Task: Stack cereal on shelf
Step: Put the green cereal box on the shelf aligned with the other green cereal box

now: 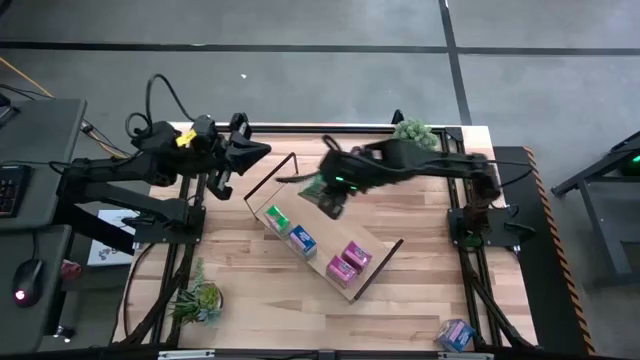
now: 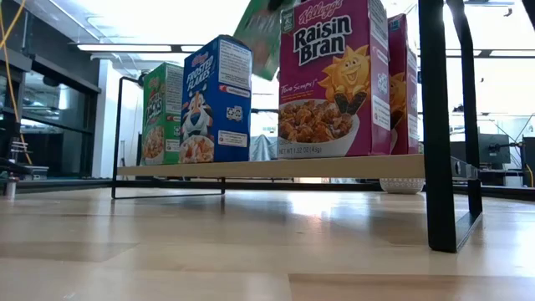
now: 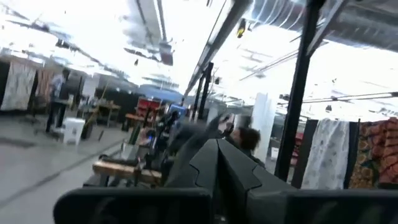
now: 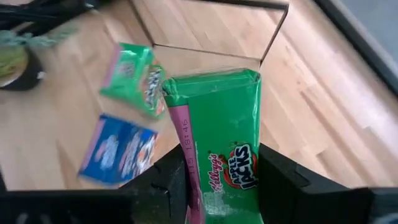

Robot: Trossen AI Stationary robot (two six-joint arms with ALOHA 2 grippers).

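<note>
High view, left: left gripper (image 1: 258,152) pinched shut, empty, parked beyond the shelf (image 1: 375,268) end.
Shelf, centre: green box (image 1: 277,217), Frosted Flakes box (image 1: 302,241) and two Raisin Bran boxes (image 1: 349,261) standing in a row.
Above shelf: right gripper (image 1: 328,198) clamps an Apple Jacks box (image 4: 219,155), tilted.
Risk: lowered askew, it could topple the green box standing beside it.

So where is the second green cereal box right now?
The second green cereal box is gripped in the right tool, held in the air over the shelf at its far end, just beyond the green box already standing there.
</note>
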